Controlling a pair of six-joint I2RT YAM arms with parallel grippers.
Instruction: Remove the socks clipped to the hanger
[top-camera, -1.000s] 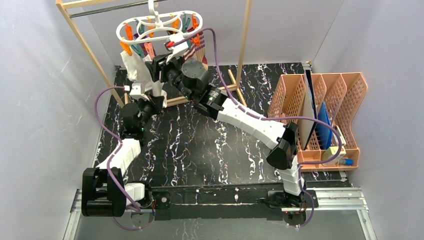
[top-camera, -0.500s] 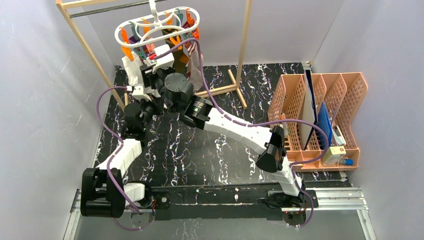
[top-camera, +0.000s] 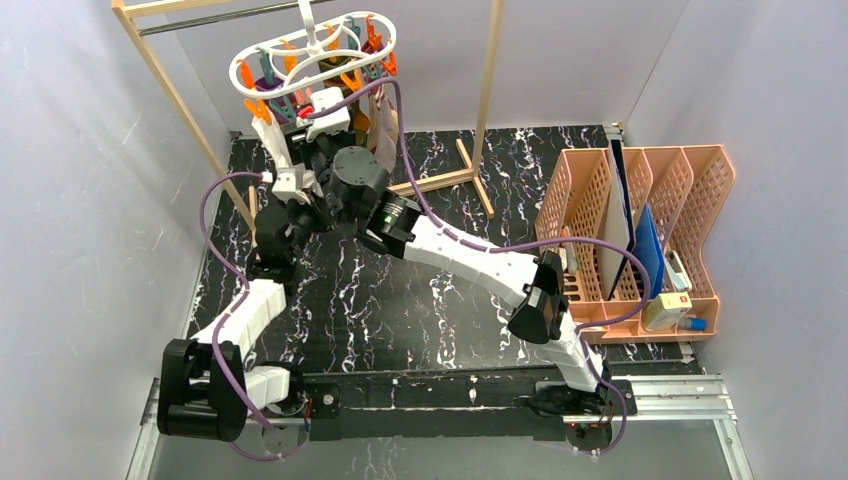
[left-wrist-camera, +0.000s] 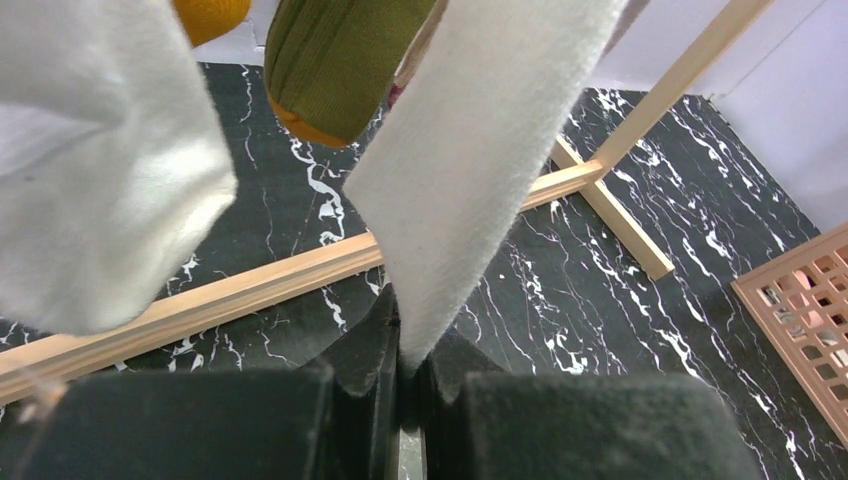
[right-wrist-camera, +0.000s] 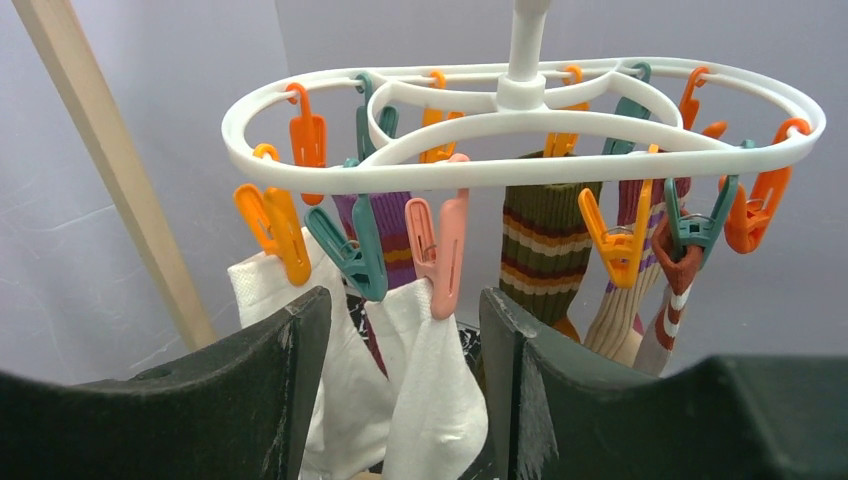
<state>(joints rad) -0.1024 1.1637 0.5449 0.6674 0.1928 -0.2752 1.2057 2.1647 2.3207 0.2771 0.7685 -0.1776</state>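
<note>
The white oval hanger (top-camera: 315, 45) (right-wrist-camera: 520, 165) hangs from the rack's bar, with orange, teal and pink pegs under it. Several socks are clipped to it: a white one (right-wrist-camera: 440, 400) on a pink peg (right-wrist-camera: 447, 250), another white one (right-wrist-camera: 265, 290) on an orange peg, and olive-striped (right-wrist-camera: 545, 250), purple (right-wrist-camera: 395, 225) and tan-striped (right-wrist-camera: 620, 310) ones behind. My right gripper (right-wrist-camera: 405, 310) (top-camera: 318, 125) is open just below the ring, one finger on each side of the pink-pegged white sock. My left gripper (left-wrist-camera: 410, 385) (top-camera: 297, 160) is shut on the lower tip of a taut white sock (left-wrist-camera: 480, 160).
The wooden rack's post (right-wrist-camera: 110, 160) stands left of the hanger and its base bar (left-wrist-camera: 200, 300) lies on the black marbled table (top-camera: 400, 290). A second white sock (left-wrist-camera: 90, 180) and an olive toe (left-wrist-camera: 330, 60) hang close above my left gripper. An orange file organiser (top-camera: 640, 230) stands at the right.
My right arm has shifted slightly and its jaws have widened. The hanger has turned and shifted slightly left. My left gripper has kept its hold and come down a little.
</note>
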